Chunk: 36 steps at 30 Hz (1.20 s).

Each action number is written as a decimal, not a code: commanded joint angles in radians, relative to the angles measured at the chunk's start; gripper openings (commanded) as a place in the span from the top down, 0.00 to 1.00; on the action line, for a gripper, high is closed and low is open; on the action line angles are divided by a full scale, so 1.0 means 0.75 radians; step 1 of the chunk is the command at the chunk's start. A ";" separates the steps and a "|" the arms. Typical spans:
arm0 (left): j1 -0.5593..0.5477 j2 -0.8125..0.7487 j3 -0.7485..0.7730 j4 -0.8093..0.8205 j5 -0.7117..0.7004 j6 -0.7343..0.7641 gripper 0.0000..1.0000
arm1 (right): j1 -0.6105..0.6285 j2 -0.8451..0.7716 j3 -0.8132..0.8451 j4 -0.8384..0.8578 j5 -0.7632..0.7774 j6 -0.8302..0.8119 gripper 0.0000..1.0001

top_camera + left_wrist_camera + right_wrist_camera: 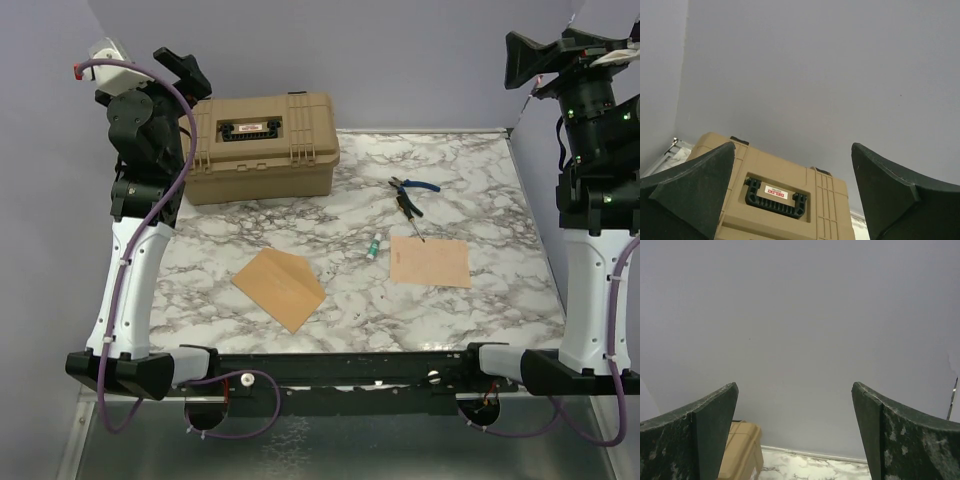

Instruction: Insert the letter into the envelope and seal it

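Observation:
The orange-brown envelope lies flat on the marble table, front centre-left, turned at an angle. The pale peach letter lies flat to its right, apart from it. My left gripper is raised high at the back left, above the table, open and empty; in its wrist view the jaws stand wide apart. My right gripper is raised high at the back right, open and empty, its jaws also wide apart in its wrist view. Neither wrist view shows the envelope or the letter.
A tan hard case with a black handle stands at the back left, seen also in the left wrist view. Blue-handled pliers and a thin dark tool lie just behind the letter, and a small green-white tube just left of it.

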<state>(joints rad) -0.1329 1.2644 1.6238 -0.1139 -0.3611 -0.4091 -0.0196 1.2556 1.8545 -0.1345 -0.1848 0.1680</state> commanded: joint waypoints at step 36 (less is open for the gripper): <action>-0.821 1.098 0.105 0.077 1.135 -0.373 0.01 | -0.060 0.245 -1.034 -0.610 0.379 0.587 0.01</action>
<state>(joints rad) -0.7315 1.9575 1.5604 0.0284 0.4408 -0.6067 -0.0418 1.4078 1.0733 -0.5179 0.0116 0.6075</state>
